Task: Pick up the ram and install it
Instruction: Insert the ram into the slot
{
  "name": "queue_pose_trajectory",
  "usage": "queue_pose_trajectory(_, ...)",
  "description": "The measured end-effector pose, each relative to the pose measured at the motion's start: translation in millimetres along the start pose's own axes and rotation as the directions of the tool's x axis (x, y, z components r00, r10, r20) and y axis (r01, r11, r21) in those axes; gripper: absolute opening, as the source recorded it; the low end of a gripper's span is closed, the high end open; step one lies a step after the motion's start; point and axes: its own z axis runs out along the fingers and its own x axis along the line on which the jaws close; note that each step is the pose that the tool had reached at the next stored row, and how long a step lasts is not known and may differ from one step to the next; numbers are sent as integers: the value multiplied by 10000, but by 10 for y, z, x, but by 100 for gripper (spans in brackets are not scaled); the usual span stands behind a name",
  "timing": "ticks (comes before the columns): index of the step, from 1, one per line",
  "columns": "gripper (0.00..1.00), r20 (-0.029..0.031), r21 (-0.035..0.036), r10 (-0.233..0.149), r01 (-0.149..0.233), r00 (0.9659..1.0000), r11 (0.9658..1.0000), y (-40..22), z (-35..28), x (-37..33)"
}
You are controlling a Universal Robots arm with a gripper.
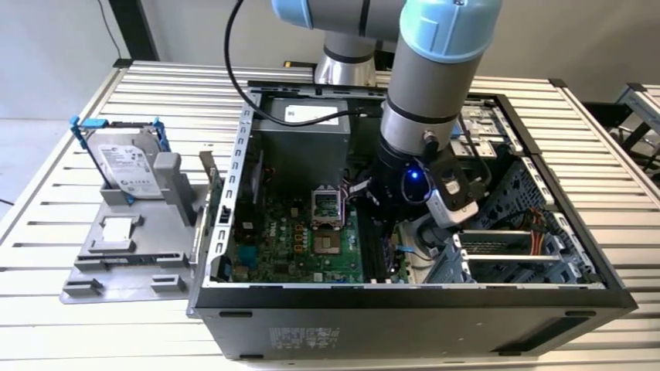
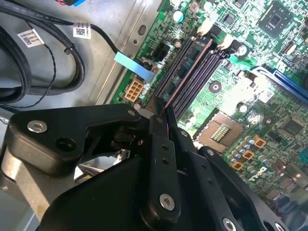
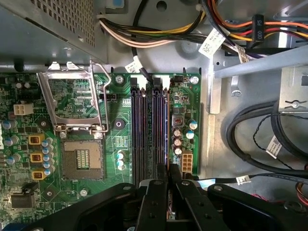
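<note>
We held the hand (image 3: 167, 185) clamped on the ram (image 2: 164, 113), low in the frame, edge-on above the memory slots (image 3: 150, 130). To seat it well, we judged alignment with one slot essential before pressing.

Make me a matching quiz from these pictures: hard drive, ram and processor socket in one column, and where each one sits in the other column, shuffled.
1. hard drive
2. ram
3. processor socket

A. on the green motherboard inside the case
B. upright in the grey holder outside the case
C. clamped in the end effector over the memory slots

Pairs: 1-B, 2-C, 3-A
</note>
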Motion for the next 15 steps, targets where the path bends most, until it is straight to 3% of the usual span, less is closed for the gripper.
queue_pose_trajectory(15,0,-2,3,0,0,10000,10000,3,29,-11)
